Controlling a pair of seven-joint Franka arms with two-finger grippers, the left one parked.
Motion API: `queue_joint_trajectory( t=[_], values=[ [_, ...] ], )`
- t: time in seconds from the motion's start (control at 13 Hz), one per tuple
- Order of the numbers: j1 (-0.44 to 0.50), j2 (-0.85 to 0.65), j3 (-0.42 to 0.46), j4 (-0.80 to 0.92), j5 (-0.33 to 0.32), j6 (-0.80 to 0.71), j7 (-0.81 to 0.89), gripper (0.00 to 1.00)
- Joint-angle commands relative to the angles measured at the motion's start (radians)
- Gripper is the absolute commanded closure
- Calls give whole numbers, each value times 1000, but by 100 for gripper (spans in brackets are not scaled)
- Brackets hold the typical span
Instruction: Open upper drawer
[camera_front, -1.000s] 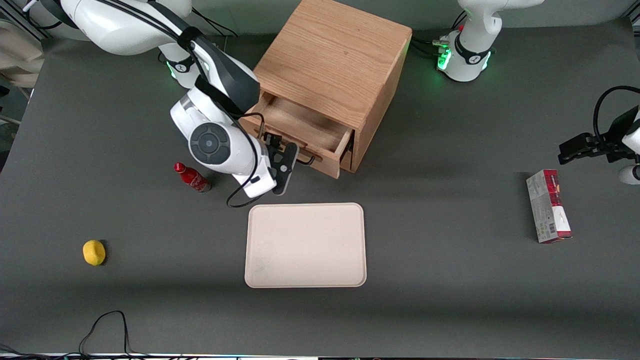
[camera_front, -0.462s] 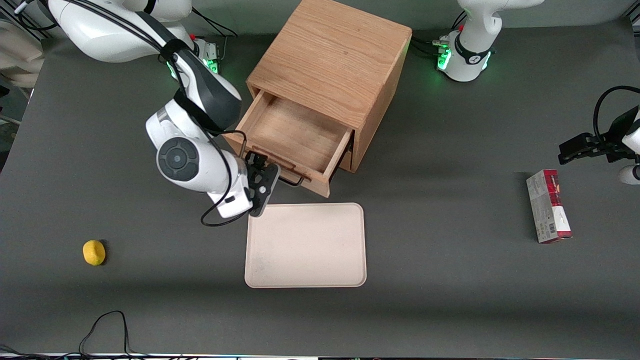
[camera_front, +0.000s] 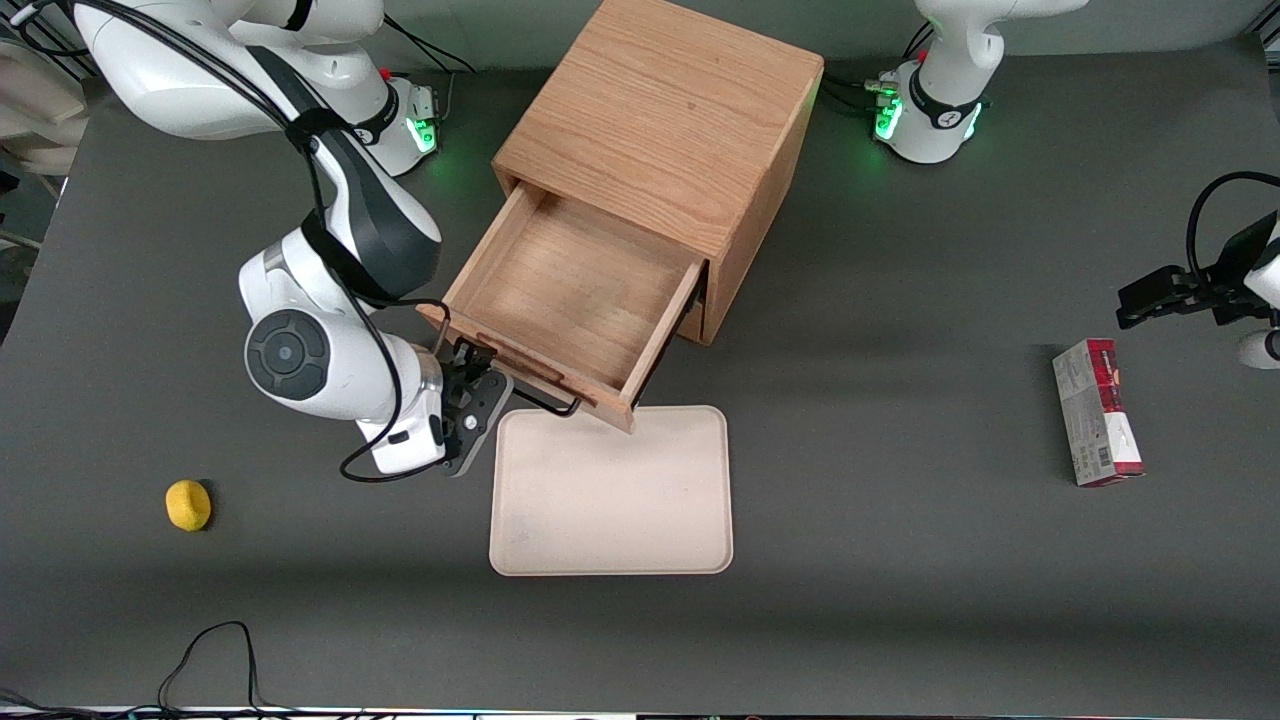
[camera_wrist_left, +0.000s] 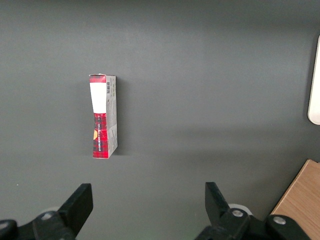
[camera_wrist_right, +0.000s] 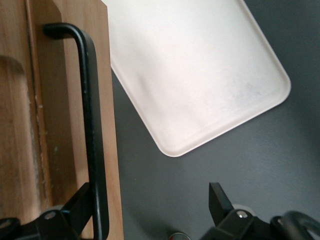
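Observation:
The oak cabinet stands at the back of the table. Its upper drawer is pulled far out toward the front camera, showing an empty wooden inside. Along the drawer front runs the thin black handle. My right gripper is at the end of the handle nearer the working arm's base. It is open, jaws wide apart. The handle bar lies against one finger, and the drawer front's edge, grey table and the tip of the red bottle show between it and the other finger. The lower drawer is hidden under the open one.
A cream tray lies just in front of the open drawer, its rim under the drawer's corner. A yellow lemon-like ball sits toward the working arm's end. A red box lies toward the parked arm's end.
The drawer has slid much farther out toward the front camera, the gripper moving with its handle. The arm now covers the small red bottle seen earlier.

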Motion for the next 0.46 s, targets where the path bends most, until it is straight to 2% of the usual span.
queue_joint_trajectory(
  t=[0.0,0.23,0.38],
  values=[
    [7,14,-17,80,-24,-10,-12,0],
    [7,12,-29,152,-58,-10,-12,0],
    [7,6,-70,246,-53,-12,-15,0]
  ],
)
